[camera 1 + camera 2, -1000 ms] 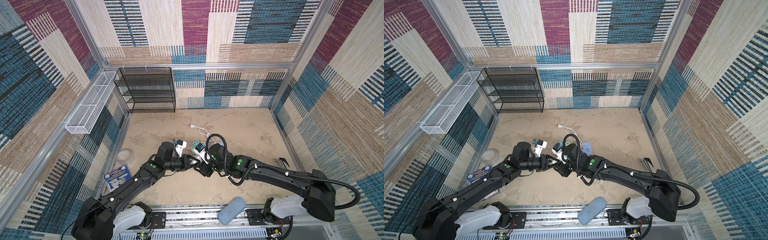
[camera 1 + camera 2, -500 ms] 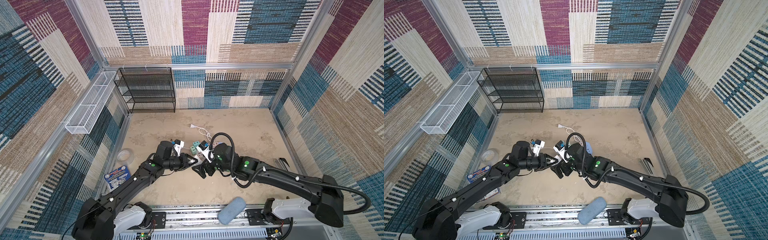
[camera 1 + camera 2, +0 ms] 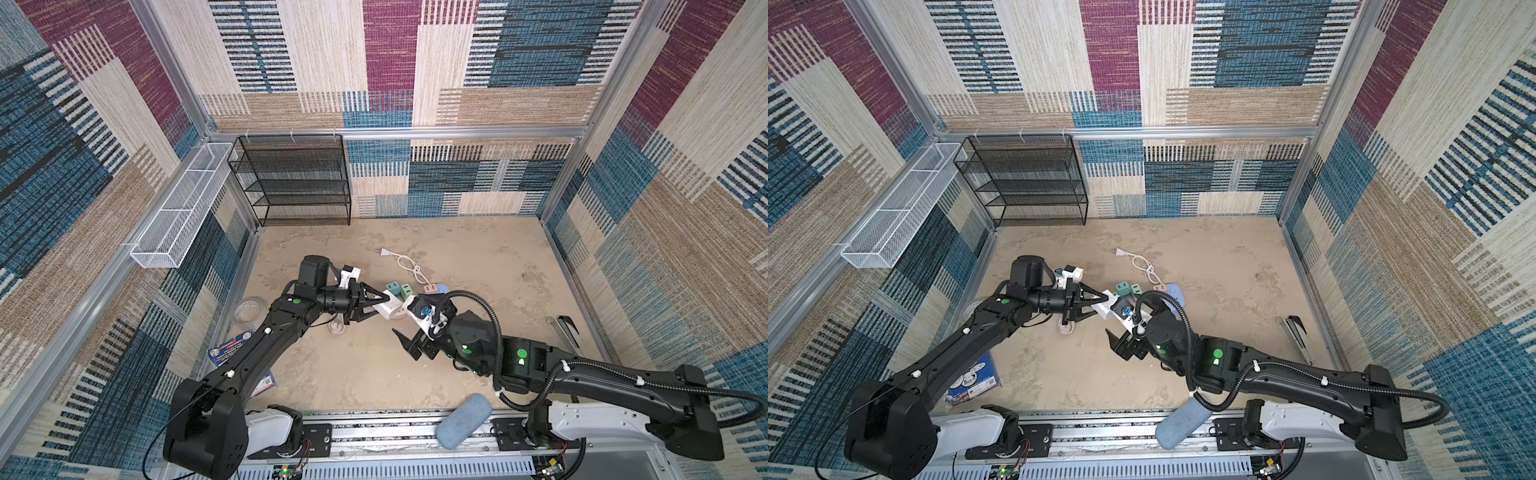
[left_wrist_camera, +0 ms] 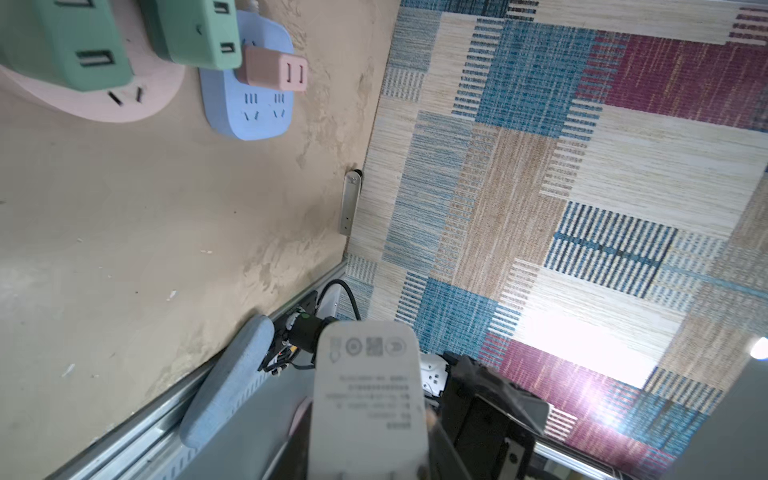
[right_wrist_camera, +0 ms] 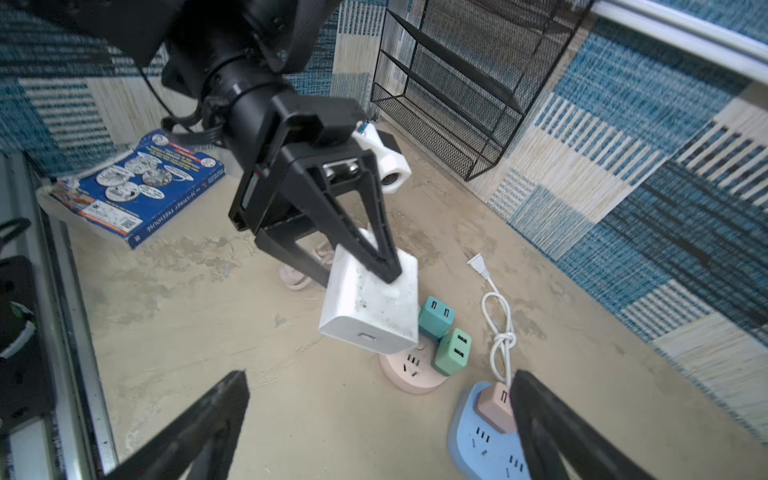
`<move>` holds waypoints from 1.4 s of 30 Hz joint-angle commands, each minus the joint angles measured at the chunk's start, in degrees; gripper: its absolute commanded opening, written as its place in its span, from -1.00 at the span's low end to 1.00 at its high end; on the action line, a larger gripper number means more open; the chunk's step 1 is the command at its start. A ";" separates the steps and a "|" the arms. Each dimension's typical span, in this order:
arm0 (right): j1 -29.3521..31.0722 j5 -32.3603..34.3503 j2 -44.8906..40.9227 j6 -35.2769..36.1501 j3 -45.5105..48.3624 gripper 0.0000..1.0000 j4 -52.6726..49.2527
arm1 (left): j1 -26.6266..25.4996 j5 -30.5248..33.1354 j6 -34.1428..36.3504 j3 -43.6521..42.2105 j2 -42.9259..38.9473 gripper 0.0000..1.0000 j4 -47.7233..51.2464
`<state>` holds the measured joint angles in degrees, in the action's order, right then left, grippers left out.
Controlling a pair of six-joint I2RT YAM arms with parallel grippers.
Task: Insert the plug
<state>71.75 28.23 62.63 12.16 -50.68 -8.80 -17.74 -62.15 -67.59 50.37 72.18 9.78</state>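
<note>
The left claw [image 5: 357, 276] grips the white power adapter [image 5: 370, 320], raised off the desk [image 5: 199, 324] close beside the pink round socket [image 5: 415, 384]. The right claw [image 5: 379, 376] stands wide near that socket.

At the near left, the blue book [image 5: 137, 187] has "TREEHOUSE" on its spine. The white plug [image 4: 368, 395] bears a QR code and small print too blurred to read.
</note>
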 commanded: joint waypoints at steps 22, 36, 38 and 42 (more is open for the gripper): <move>6.37 13.36 7.99 19.98 -1.80 0.61 8.95 | -1.47 -8.25 -3.66 0.08 -8.24 -1.00 6.21; 6.30 11.86 9.11 20.90 -1.55 -0.06 11.38 | -3.37 -8.20 -6.70 -1.29 -9.16 -1.00 2.05; 6.30 11.49 9.07 20.60 -1.59 -0.24 11.30 | -3.53 -8.22 -7.52 -1.96 -9.24 -1.00 0.78; 6.31 10.37 9.03 19.75 -1.79 -0.71 10.51 | -3.57 -8.16 -9.08 -3.56 -9.07 -1.00 -1.58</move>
<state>78.04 40.93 71.94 38.06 -51.99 -4.73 -21.10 -69.14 -82.04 47.48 63.33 15.40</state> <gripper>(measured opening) 0.282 0.364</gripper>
